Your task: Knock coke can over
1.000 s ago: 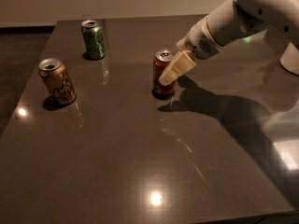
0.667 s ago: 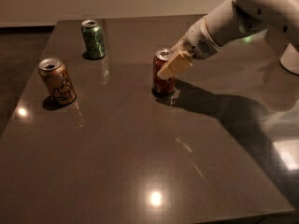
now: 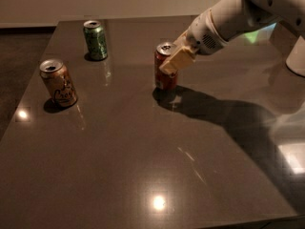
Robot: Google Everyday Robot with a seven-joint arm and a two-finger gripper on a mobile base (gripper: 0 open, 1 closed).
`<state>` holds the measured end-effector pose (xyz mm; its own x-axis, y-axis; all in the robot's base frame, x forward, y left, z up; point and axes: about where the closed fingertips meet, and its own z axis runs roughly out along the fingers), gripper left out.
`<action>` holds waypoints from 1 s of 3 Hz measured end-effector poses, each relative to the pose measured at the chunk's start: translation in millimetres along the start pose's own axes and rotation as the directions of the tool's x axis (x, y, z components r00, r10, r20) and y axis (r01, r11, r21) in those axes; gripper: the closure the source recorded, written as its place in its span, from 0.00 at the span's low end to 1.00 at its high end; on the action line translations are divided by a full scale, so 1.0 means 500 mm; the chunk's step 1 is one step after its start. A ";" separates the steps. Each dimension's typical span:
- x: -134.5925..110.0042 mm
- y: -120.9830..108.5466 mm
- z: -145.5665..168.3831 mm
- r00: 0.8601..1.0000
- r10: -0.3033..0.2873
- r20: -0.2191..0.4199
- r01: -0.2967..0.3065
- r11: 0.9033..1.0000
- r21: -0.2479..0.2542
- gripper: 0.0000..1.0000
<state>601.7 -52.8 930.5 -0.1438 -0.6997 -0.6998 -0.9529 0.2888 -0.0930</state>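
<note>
The coke can [image 3: 162, 77] is held upright a little above the middle of the frame, just off the dark glossy table [image 3: 143, 156]. Its silver top is visible and its shadow falls to the lower right. It is probably light thin metal, stiff enough to take a push but easily dented. With a narrow base on so smooth a surface, it might slide rather than tip if it were set down and touched low down. The place to press would then be high on the side wall, near the rim, so that the force turns it over its bottom edge. The gripper grasps it instead.

The gripper [image 3: 173, 62] is at the can's upper right side. Its tan pad lies against the wall below the rim, and the white arm [image 3: 228, 18] reaches in from the upper right corner. The gripper is almost closed, gripping the can, though only one tan face shows.

A green can [image 3: 95, 40] stands well apart at upper left, and an orange-tan can [image 3: 58, 82] stands at the left.
</note>
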 end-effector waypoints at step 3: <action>-0.056 0.014 -0.036 0.889 -0.199 -0.413 0.231 0.972 0.029 1.00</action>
<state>594.5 -42.8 962.3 -0.0483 -0.9493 -0.3108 -0.9522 0.1377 -0.2726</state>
